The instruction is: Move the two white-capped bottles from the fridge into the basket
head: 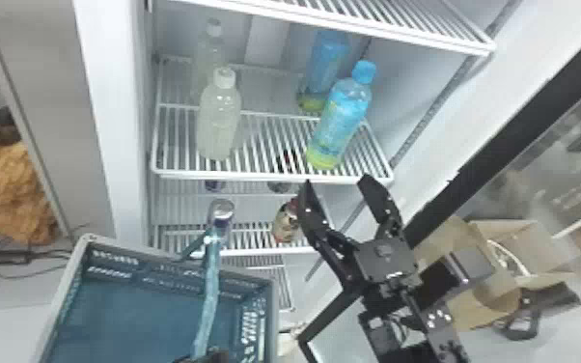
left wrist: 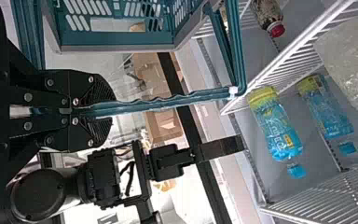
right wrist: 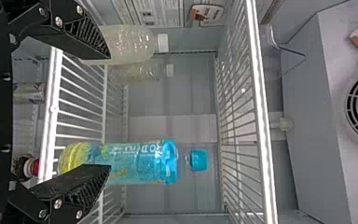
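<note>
In the head view, one white-capped bottle (head: 218,123) stands near the shelf's front left, the other white-capped bottle (head: 206,60) behind it. Both show in the right wrist view, the front bottle (right wrist: 128,44) beside one finger and the rear bottle (right wrist: 142,73) deeper in. My left gripper (head: 202,357) is at the bottom edge by the teal basket (head: 130,318); in the left wrist view, my left gripper (left wrist: 93,111) is shut on the basket's handle (left wrist: 168,101). My right gripper (head: 337,180) is open below the shelf's front right; in its wrist view, my right gripper (right wrist: 109,112) has nothing between its fingers.
Two blue-capped bottles, one in front (head: 340,123) and one behind (head: 323,67), share the white wire shelf (head: 275,174). Another shelf (head: 449,43) hangs above. Lower down are a can (head: 221,212) and a small bottle (head: 285,224). Cardboard boxes (head: 516,241) lie right of my right arm.
</note>
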